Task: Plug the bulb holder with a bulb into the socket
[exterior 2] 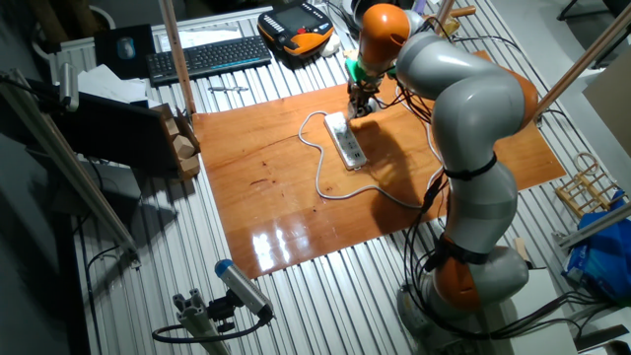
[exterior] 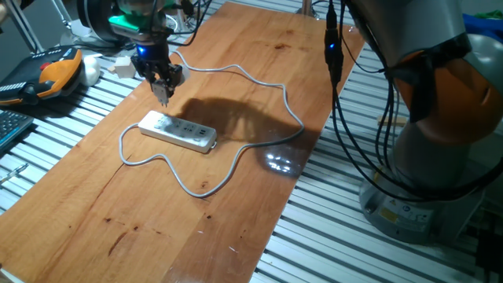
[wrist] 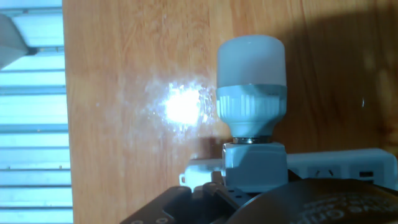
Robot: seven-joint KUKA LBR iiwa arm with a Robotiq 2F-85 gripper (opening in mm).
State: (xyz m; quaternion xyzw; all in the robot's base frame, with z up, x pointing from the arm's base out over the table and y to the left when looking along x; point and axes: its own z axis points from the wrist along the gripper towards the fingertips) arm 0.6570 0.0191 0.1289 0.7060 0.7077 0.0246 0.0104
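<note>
Bulb holder [wrist: 255,165] with bulb [wrist: 251,81] clamped in the closed tool [exterior: 163,96], just above the socket's [exterior: 178,130] end.

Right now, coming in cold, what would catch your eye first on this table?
The bulb stands out in the hand view, seated in its white holder at the gripper. Below it the white power strip lies on the wooden table, its white cable looping widely around it. The big grey-and-orange arm bends over from the table's edge.

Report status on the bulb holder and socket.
Gripper shut on bulb holder, bulb attached. Above the socket end, not plugged in. Nothing in the way.
</note>
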